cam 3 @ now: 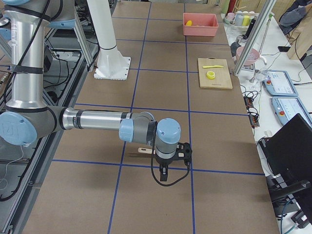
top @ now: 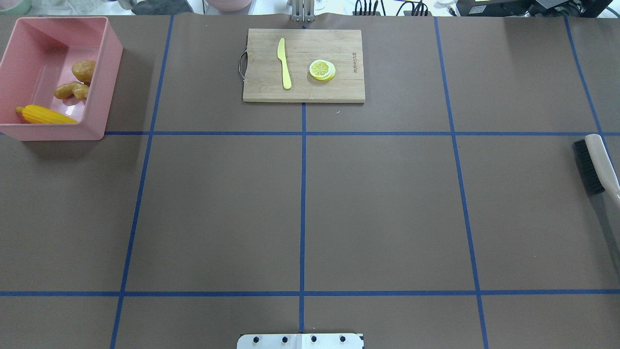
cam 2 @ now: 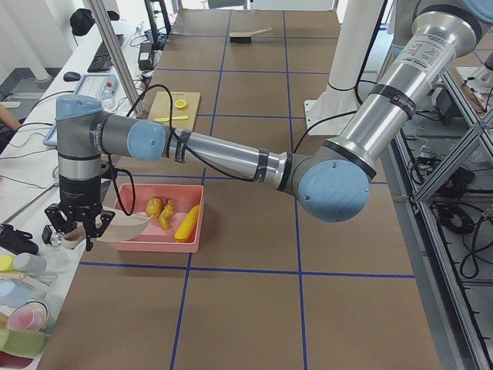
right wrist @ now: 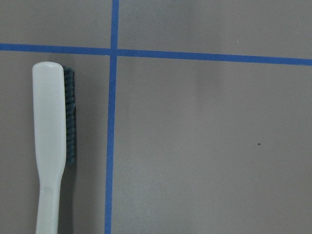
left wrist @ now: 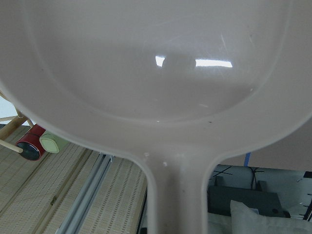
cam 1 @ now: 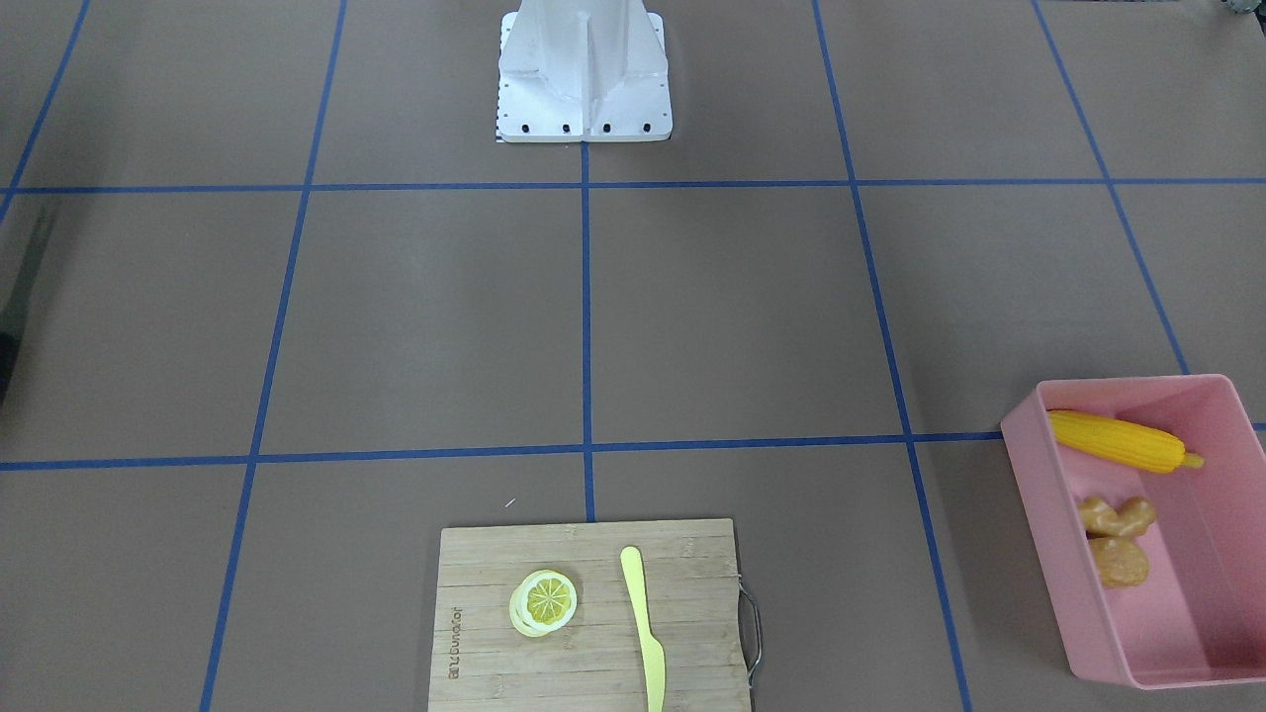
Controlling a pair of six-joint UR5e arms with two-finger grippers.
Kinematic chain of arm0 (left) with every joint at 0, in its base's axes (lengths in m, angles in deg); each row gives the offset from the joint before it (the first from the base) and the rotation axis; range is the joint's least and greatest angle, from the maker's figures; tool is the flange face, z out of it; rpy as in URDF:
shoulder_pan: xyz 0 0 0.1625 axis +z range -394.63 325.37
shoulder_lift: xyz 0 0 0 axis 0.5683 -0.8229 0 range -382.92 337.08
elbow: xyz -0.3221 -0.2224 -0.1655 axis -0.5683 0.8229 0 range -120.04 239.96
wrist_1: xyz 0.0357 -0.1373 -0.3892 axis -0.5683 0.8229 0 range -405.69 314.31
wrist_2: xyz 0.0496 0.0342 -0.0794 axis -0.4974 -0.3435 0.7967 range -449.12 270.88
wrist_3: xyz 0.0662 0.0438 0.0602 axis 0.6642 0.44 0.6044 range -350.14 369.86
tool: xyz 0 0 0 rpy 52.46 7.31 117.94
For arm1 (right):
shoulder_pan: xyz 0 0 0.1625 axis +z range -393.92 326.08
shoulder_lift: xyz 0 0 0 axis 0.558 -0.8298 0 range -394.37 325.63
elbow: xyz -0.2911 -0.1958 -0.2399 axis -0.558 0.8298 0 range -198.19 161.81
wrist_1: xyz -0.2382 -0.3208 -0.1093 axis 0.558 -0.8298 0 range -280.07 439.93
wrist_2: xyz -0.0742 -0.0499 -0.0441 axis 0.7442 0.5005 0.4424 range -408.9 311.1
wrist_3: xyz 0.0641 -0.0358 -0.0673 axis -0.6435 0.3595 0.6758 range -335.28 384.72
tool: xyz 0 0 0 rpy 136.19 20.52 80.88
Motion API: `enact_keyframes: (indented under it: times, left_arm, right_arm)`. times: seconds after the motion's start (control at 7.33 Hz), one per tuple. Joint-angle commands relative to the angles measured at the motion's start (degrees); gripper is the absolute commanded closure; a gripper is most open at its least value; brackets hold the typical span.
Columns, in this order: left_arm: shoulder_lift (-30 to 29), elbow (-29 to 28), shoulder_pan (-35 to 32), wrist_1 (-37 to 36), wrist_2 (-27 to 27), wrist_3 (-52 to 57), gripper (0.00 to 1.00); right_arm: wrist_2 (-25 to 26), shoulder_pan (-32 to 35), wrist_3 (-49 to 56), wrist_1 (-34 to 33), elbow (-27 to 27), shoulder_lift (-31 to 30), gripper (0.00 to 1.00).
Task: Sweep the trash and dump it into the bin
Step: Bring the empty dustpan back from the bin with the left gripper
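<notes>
The pink bin (cam 1: 1217,593) stands at the table's corner on my left side; it also shows in the overhead view (top: 104,87) and the exterior left view (cam 2: 154,245). In it lie the corn cob (cam 1: 1118,442), the ginger root (cam 1: 1116,516) and the potato (cam 1: 1121,561). My left gripper (cam 2: 77,230) is at the bin's outer end, with the empty beige dustpan (cam 2: 127,226) (left wrist: 156,63) at its fingers, tipped over the bin's end. It holds the dustpan. My right gripper (cam 3: 165,170) hangs by the brush (top: 596,165) (right wrist: 51,141), which lies on the table. It is open.
A wooden cutting board (top: 261,48) sits at the table's far middle edge, with a lemon slice (top: 322,69) and a pale yellow knife (top: 284,63) on it. The robot's white base (cam 1: 584,69) is at the near middle. Cups and clutter stand beyond the bin.
</notes>
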Motion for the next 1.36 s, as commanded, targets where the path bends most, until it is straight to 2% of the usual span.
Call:
enact_keyframes:
  times: [0.0,0.55,0.68,0.82,0.95,1.09,1.23]
  left_arm:
    - [0.0,1.7,-0.6,-0.1,0.1,-12.5,1.0]
    - [1.1,5.4,-1.2,-0.2,11.4,-31.9,1.0]
    - [2.4,7.7,-1.2,-0.6,16.1,-37.9,1.0]
    - [3.3,11.0,-1.2,-3.9,19.9,-43.0,1.0]
    - [4.5,14.4,-1.2,-5.7,23.4,-45.0,1.0]
    - [4.9,16.7,-1.0,-8.0,29.7,-46.6,1.0]
    - [5.0,20.0,-0.6,-10.2,33.8,-50.0,1.0]
  right_arm:
    - [0.0,0.0,-0.1,0.0,0.3,-0.1,0.0]
    - [0.0,0.0,-0.1,0.0,0.6,0.0,0.0]
    - [0.0,0.0,-0.1,0.0,0.6,0.0,0.0]
    - [0.0,0.0,-0.1,0.0,0.6,0.0,0.0]
    - [0.0,0.0,-0.1,0.1,0.6,0.2,0.0]
    - [0.0,0.0,-0.1,0.1,0.6,0.3,0.0]
    - [0.1,0.0,-0.1,0.0,0.6,0.3,0.0]
